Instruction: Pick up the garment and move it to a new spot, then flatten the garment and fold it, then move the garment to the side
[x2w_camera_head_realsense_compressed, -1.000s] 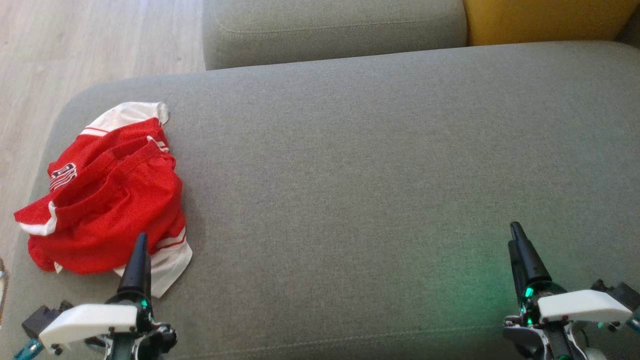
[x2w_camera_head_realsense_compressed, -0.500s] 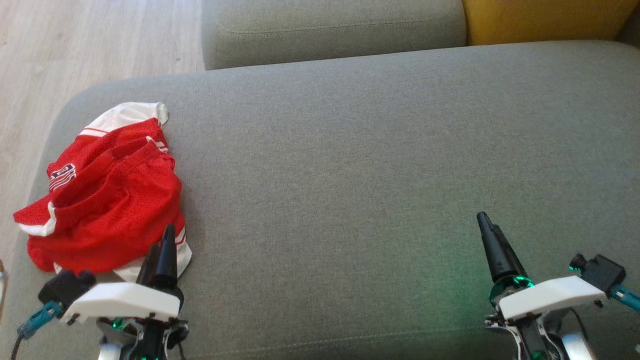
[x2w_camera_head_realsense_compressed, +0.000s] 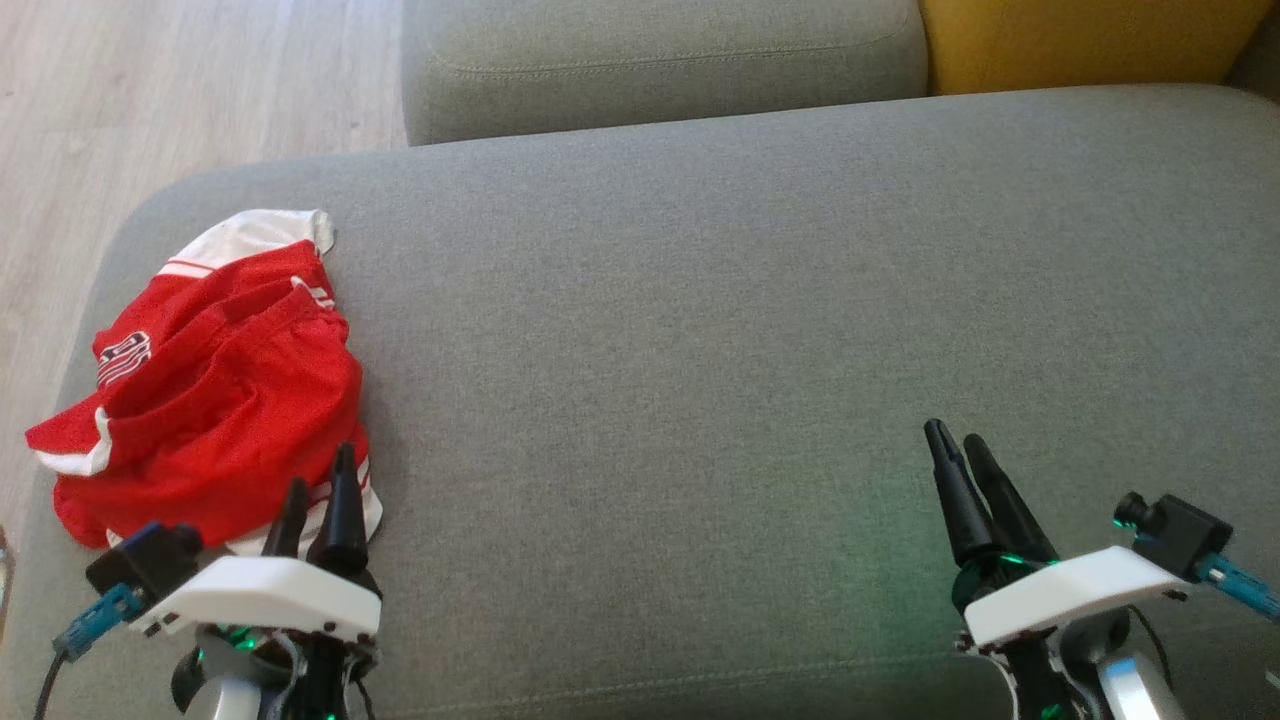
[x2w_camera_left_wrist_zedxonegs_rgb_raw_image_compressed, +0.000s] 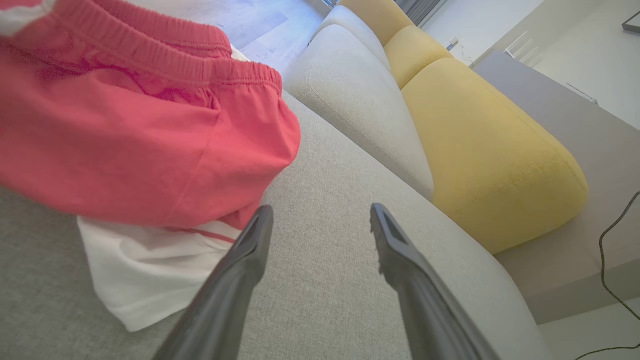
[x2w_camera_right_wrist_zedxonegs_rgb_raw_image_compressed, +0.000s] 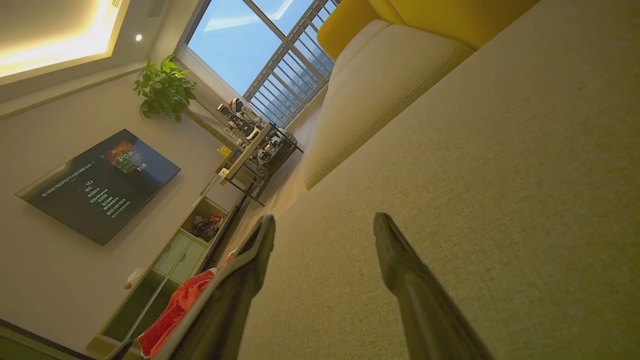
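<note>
The garment (x2w_camera_head_realsense_compressed: 215, 400) is a crumpled red piece with white trim, lying at the left end of the grey sofa seat (x2w_camera_head_realsense_compressed: 700, 350). My left gripper (x2w_camera_head_realsense_compressed: 320, 475) hovers at its near white edge, open and empty. In the left wrist view the garment (x2w_camera_left_wrist_zedxonegs_rgb_raw_image_compressed: 125, 130) fills the upper left, and the gripper (x2w_camera_left_wrist_zedxonegs_rgb_raw_image_compressed: 320, 215) has its left finger over the white hem. My right gripper (x2w_camera_head_realsense_compressed: 955, 440) stands open and empty over bare cushion at the lower right. The right wrist view shows that gripper (x2w_camera_right_wrist_zedxonegs_rgb_raw_image_compressed: 325, 225) open, with the garment (x2w_camera_right_wrist_zedxonegs_rgb_raw_image_compressed: 175, 310) far off at the lower left.
A grey back cushion (x2w_camera_head_realsense_compressed: 660, 50) and a yellow cushion (x2w_camera_head_realsense_compressed: 1080, 35) line the far side of the seat. Wooden floor (x2w_camera_head_realsense_compressed: 150, 90) lies beyond the sofa's left end. The right wrist view takes in a wall screen (x2w_camera_right_wrist_zedxonegs_rgb_raw_image_compressed: 100, 185), a plant (x2w_camera_right_wrist_zedxonegs_rgb_raw_image_compressed: 162, 87) and a window.
Both grippers have turned about their wrists, so that both fingers of each now show. The left one edged right along the garment's white hem; the right one shifted left.
</note>
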